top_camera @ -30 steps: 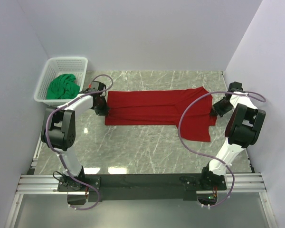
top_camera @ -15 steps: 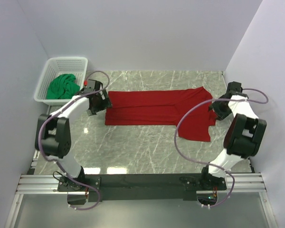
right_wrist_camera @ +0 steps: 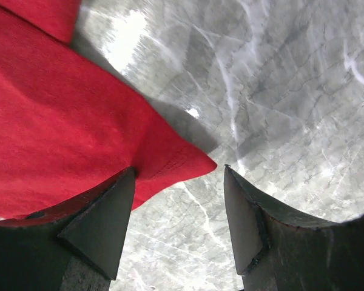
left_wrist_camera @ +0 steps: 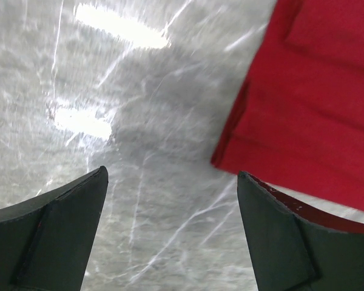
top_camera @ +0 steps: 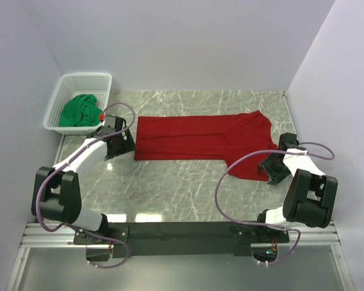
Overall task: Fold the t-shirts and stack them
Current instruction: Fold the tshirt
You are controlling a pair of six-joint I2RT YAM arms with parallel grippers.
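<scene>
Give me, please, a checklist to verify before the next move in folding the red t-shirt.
1. Deep red fabric t-shirt flat on the grey marble table: ok.
2. Its fold finished: not ok, a flap juts out at its right end.
3. Left gripper open, empty: ok.
4. Right gripper open, empty: ok, shirt corner below, not pinched.
5. Bright green fabric t-shirt folded: not ok, bunched in the white plastic lattice basket.
6. Lower layers smooth: cannot tell.
</scene>
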